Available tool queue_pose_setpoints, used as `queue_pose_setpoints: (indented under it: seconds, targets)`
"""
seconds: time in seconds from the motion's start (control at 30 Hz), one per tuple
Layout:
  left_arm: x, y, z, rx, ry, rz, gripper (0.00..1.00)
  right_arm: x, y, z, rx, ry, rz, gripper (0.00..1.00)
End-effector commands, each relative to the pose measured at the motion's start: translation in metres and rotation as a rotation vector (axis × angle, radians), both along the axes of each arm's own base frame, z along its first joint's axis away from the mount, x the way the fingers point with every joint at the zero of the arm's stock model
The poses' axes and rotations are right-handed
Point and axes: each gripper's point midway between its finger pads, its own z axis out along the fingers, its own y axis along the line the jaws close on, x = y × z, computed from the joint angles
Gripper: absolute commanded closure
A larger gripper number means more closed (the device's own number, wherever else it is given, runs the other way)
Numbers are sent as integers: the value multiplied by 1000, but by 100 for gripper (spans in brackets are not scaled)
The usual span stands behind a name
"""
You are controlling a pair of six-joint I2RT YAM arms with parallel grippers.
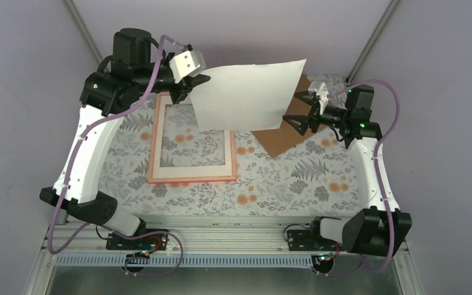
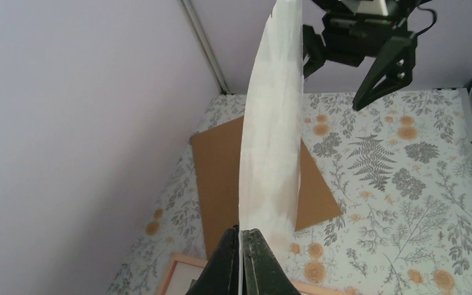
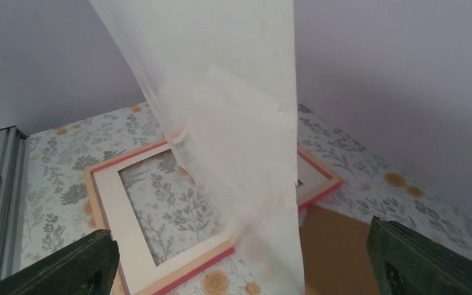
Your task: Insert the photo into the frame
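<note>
Floral table (image 1: 283, 184), photo (image 1: 249, 92) aloft, long axis left-right

We note the photo (image 1: 249, 92) raised in the air, white back showing, slightly curled, overlapping the far right corner of the pink frame (image 1: 192, 179), which lies flat.

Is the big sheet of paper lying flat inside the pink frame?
No, the left gripper holds the photo raised off the frame.
</note>
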Motion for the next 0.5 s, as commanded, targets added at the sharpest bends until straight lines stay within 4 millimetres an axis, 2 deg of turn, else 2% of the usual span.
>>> queue_pose_setpoints:
  seconds: [0.0, 0.03, 0.07, 0.17, 0.23, 0.27, 0.4, 0.47]
  targets:
    - [-27, 10, 20, -30, -3, -11, 98, -6, 26, 6, 4, -33, 70, 3]
    - [-26, 12, 20, -29, 7, 3, 98, -10, 32, 7, 8, -30, 89, 7]
    - [-27, 14, 19, -26, 17, 10, 98, -13, 37, 8, 15, -21, 107, 19]
    - [-29, 25, 15, -16, 54, 77, 98, -27, 52, 11, 45, 26, 163, 70]
    - [-28, 36, 9, -7, 79, 147, 98, -39, 62, 10, 72, 79, 198, 90]
    - [-27, 42, 3, 1, 100, 181, 98, -48, 69, 8, 86, 112, 226, 96]
    - [-22, 66, -19, 49, 144, 333, 98, -82, 102, -14, 159, 321, 344, 97]
    - [-10, 83, -30, 86, 145, 446, 98, -89, 115, -24, 177, 390, 378, 97]
